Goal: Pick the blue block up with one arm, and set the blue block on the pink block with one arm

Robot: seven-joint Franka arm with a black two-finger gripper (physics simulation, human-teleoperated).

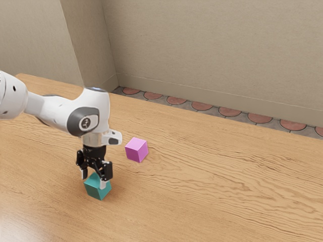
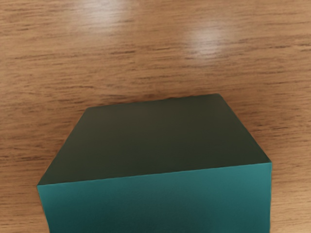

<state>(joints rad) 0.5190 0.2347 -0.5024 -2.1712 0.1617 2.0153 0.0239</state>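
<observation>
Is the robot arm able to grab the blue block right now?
Probably yes. The end effector hangs right over the blue block, nothing stands between them, and the pink block sits apart on the table.

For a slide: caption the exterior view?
Franka arm's gripper at the top of the teal-blue block on a wooden table; pink block sits apart.

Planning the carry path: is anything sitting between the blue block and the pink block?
Nothing. In the exterior view, only bare wooden table lies between the blue block and the pink block.
</observation>
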